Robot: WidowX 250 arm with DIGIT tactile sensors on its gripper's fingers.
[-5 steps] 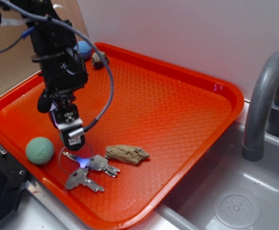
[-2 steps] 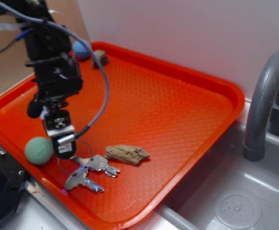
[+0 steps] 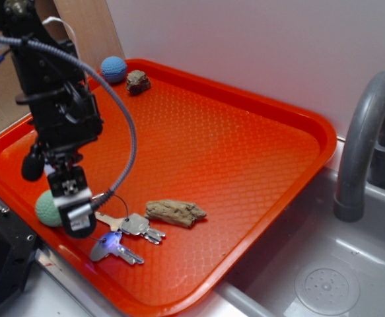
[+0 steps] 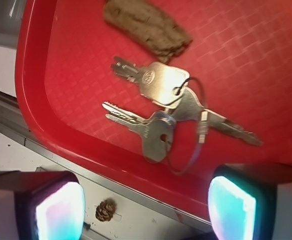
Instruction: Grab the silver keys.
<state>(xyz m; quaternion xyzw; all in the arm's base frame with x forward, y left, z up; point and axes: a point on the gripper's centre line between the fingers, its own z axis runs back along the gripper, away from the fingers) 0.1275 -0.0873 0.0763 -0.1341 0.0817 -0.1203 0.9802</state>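
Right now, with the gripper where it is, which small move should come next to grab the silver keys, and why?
Probably shift the gripper a little toward the silver keys, then lower it. The wrist view shows its open fingers hanging over the tray rim, with the bunch lying flat just beyond them, beside the brown wood piece.

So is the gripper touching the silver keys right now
Apart. The wrist view shows both fingertips at the bottom of the frame, jaws open, with the tray rim between them and the silver keys lying flat. The gripper holds nothing.
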